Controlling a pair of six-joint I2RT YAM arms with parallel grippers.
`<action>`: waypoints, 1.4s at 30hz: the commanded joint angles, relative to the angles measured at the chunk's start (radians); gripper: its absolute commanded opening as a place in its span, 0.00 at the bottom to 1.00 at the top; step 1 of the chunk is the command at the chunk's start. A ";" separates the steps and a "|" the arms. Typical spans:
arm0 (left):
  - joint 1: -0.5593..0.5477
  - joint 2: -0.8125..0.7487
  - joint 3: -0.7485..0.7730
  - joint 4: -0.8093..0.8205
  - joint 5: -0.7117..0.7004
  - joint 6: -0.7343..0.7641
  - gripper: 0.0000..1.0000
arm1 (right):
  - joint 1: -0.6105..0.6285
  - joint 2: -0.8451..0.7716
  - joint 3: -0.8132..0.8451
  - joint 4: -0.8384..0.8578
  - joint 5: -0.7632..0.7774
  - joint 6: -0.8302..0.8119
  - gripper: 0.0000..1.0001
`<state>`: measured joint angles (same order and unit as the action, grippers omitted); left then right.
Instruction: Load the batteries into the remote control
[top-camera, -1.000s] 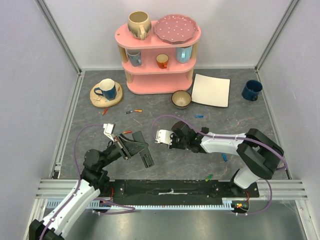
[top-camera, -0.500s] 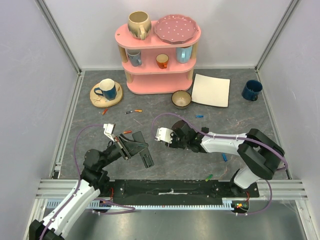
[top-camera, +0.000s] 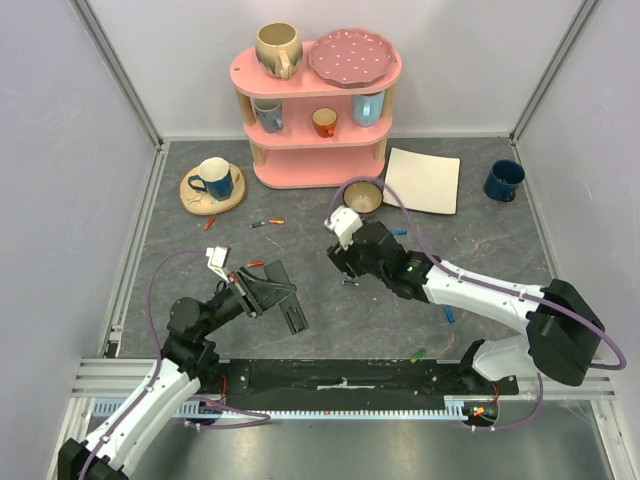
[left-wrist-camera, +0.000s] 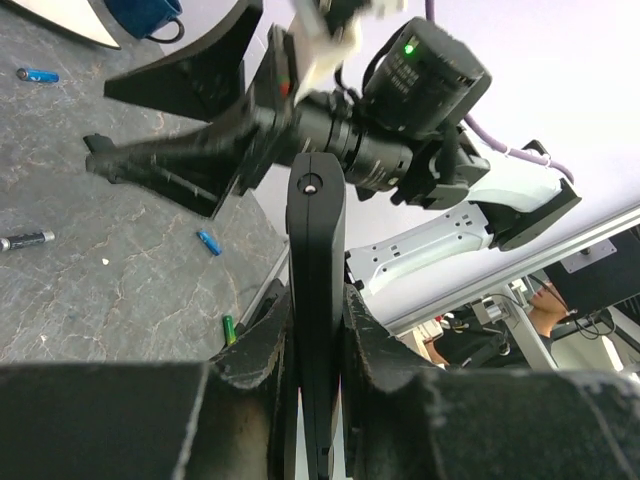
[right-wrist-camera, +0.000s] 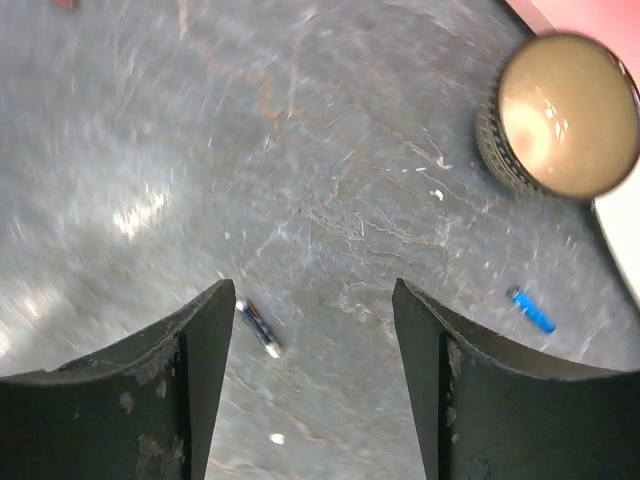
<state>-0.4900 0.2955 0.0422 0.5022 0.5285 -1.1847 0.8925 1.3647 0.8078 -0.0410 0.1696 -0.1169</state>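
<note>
My left gripper (top-camera: 272, 292) is shut on the remote control (top-camera: 292, 317), a flat black slab held edge-on between the pads (left-wrist-camera: 318, 235) above the table. My right gripper (top-camera: 347, 272) hangs open over the grey table, to the right of the remote and apart from it, with nothing between its fingers. A dark battery (right-wrist-camera: 258, 330) lies on the table just inside its left finger (right-wrist-camera: 205, 340). Other batteries lie loose: a blue one (right-wrist-camera: 532, 312), a blue one (top-camera: 449, 314), a green one (top-camera: 417, 354) and orange ones (top-camera: 268, 222).
A brown bowl (top-camera: 362, 197) stands just behind the right gripper. Behind it are a pink shelf (top-camera: 318, 120) with cups and a plate, and a white square plate (top-camera: 423, 180). A blue mug on a wooden saucer (top-camera: 212, 183) is back left, and a dark blue mug (top-camera: 503, 180) is back right.
My right gripper has opened and swung away from the remote, up and slightly back, now pointing down at the table. The left gripper and remote have not moved.
</note>
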 joint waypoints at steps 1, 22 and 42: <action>0.005 -0.007 -0.130 0.009 -0.024 0.017 0.02 | -0.027 -0.006 0.118 -0.109 0.200 0.604 0.82; 0.005 -0.001 -0.134 -0.010 -0.039 0.002 0.02 | 0.068 0.238 0.136 -0.318 0.372 1.238 0.90; 0.005 0.011 -0.123 -0.014 -0.041 0.014 0.02 | 0.094 0.370 0.206 -0.358 0.421 1.252 0.76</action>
<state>-0.4900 0.3042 0.0422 0.4709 0.4992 -1.1847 0.9802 1.7012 0.9623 -0.3790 0.5255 1.1076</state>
